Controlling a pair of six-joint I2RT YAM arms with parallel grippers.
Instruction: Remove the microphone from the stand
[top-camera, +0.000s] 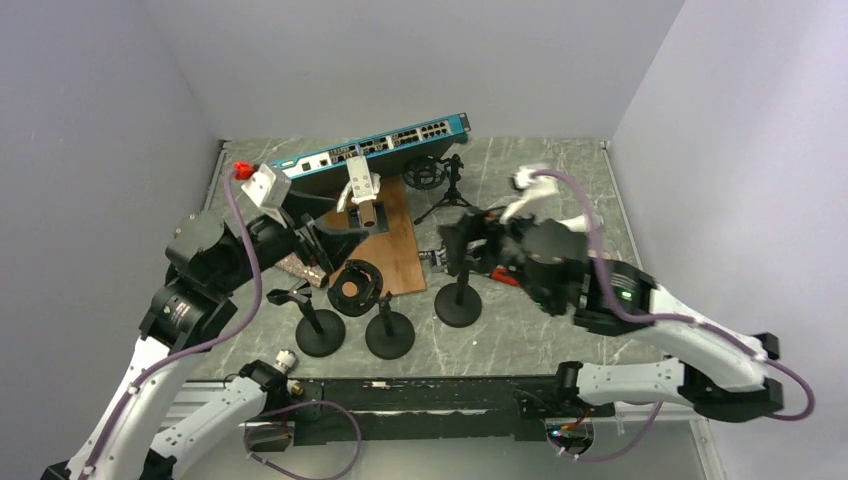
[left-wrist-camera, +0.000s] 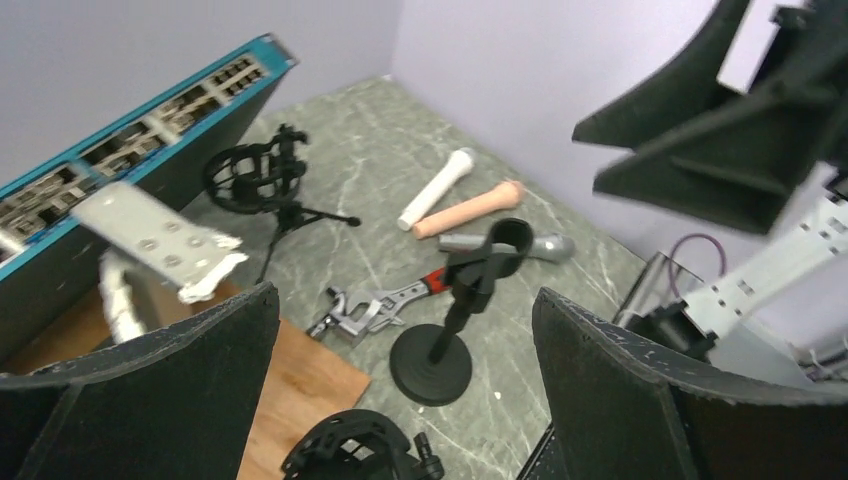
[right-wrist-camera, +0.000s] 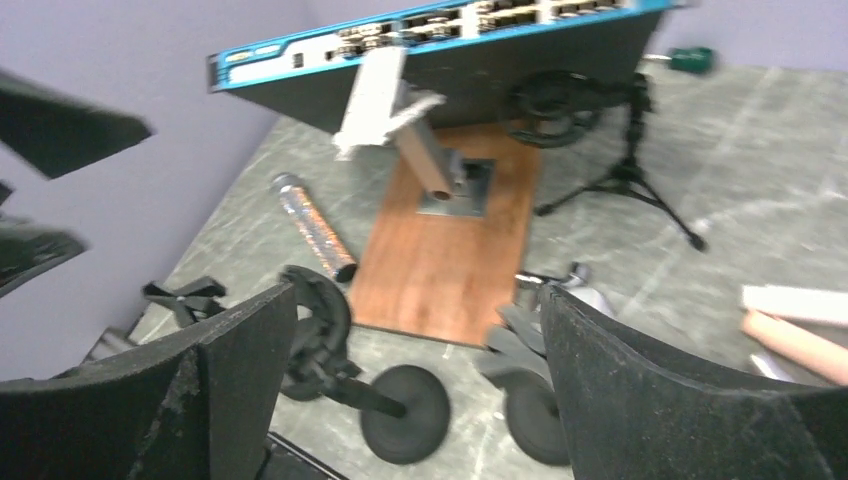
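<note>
The black round-based microphone stand stands right of centre on the grey marbled table, and its clip ring looks empty. The grey metal microphone lies flat on the table just beyond that clip, on the stand's right, with its long axis crosswise to the upright post. It is probably the task's microphone, though a white one and a peach one lie near it. The right gripper hangs above the stand with its jaws spread and nothing between them. The left gripper, also spread and empty, is well to the left. The right arm is much the nearer.
</note>
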